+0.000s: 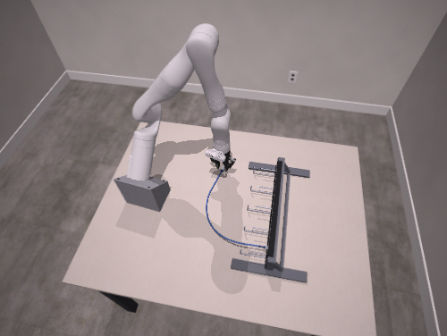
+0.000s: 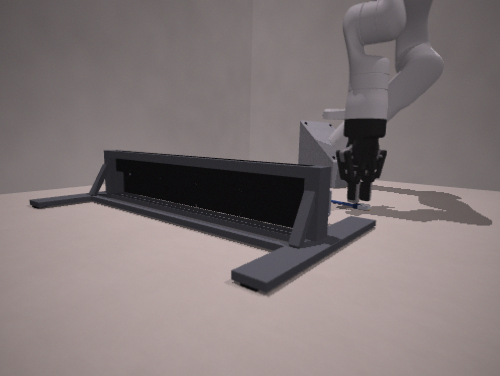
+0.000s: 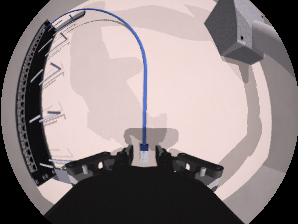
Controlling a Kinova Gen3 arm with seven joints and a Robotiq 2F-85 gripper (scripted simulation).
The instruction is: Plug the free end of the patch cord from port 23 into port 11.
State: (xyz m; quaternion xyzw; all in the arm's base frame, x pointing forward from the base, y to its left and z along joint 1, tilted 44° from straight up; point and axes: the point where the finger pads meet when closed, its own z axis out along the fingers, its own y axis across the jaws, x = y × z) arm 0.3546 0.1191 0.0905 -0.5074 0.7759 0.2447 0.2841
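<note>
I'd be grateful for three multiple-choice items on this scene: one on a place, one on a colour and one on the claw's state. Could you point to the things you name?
1. Where does the cord meet the rack?
A) Near the end closest to the claw
B) At its middle
C) Near the end farthest from the claw

2. What colour is the cord?
A) Blue
B) Yellow
C) Red

3. How does the claw stand?
A) Clamped on the plug
B) Fingers apart, plug seen between them with gaps
C) Fully shut, well away from the plug

Key:
1. C: the top view shows the cord (image 1: 206,210) (image 2: 342,203) (image 3: 145,85) curving to the far end of the rack (image 1: 278,197) (image 2: 215,161) (image 3: 34,95).
2. A: its whole visible length is blue.
3. B: the wrist view shows space between the plug (image 2: 365,206) (image 3: 144,156) and each side of the claw (image 1: 224,172) (image 2: 359,197) (image 3: 145,154).
</note>
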